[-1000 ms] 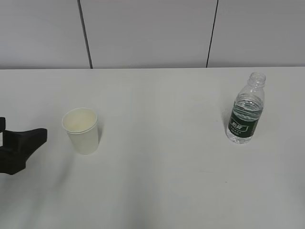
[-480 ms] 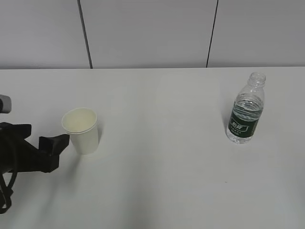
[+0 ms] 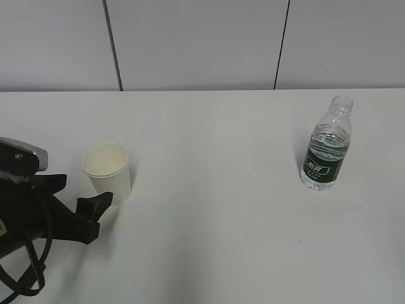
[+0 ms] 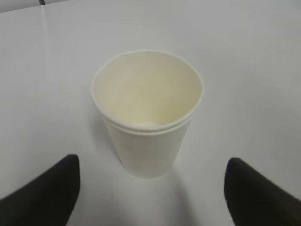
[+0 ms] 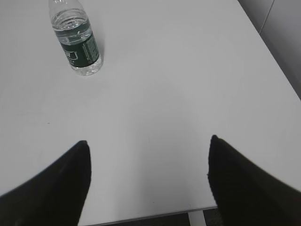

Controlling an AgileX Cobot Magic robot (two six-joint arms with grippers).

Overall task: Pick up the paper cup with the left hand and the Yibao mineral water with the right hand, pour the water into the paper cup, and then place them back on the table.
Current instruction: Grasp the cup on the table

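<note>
The white paper cup [image 3: 106,172] stands upright and empty on the white table [image 3: 215,209], at the left. My left gripper [image 3: 77,193] is open just in front and left of it, one fingertip close to the cup's base. In the left wrist view the cup [image 4: 148,113] stands between and just beyond the open gripper [image 4: 151,162], untouched. The Yibao mineral water [image 3: 326,147] stands upright and capless at the right, partly filled with clear water. My right gripper [image 5: 148,141] is open and empty, well short of the bottle [image 5: 77,44], and is out of the exterior view.
A grey panelled wall [image 3: 202,44] runs behind the table. The table's near edge [image 5: 141,214] lies just under the right gripper, and its right edge [image 5: 270,61] shows in the right wrist view.
My left arm has come further into view from the left, moving right and toward the cup's base. The cup and bottle have not moved.
</note>
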